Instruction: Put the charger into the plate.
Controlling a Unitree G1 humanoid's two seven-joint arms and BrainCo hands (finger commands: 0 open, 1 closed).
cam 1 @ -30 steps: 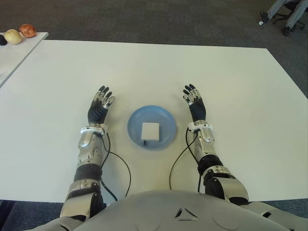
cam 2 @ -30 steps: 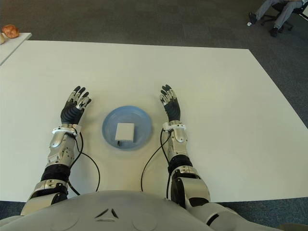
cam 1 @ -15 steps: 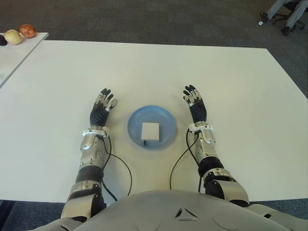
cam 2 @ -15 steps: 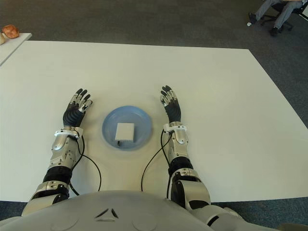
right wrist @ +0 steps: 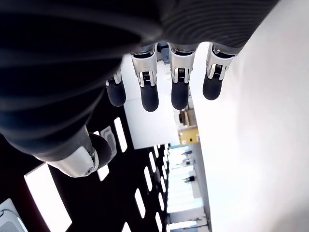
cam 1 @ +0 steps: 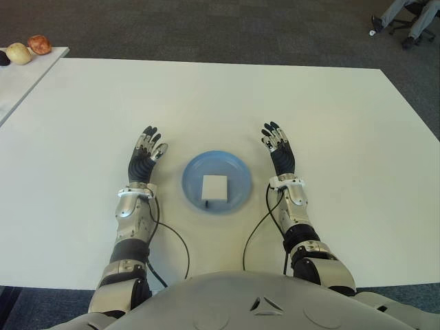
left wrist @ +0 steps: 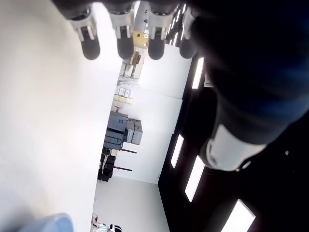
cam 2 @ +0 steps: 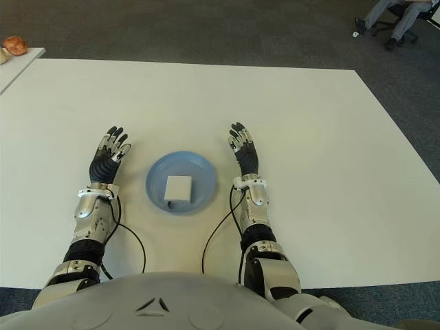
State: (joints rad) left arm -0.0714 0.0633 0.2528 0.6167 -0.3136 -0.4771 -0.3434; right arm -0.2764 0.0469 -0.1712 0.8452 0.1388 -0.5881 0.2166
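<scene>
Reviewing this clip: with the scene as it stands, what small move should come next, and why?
Probably none beyond holding the arms clear. The charger already lies inside the blue plate on the white table, and both hands are open and hold nothing: the left hand shows to the plate's left, the right hand to its right. Reaching in again would only risk nudging the plate.

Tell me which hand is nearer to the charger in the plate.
Roughly equal; the right hand looks marginally nearer. It shows right of the blue plate holding the charger; the left hand shows left. Both open.
</scene>
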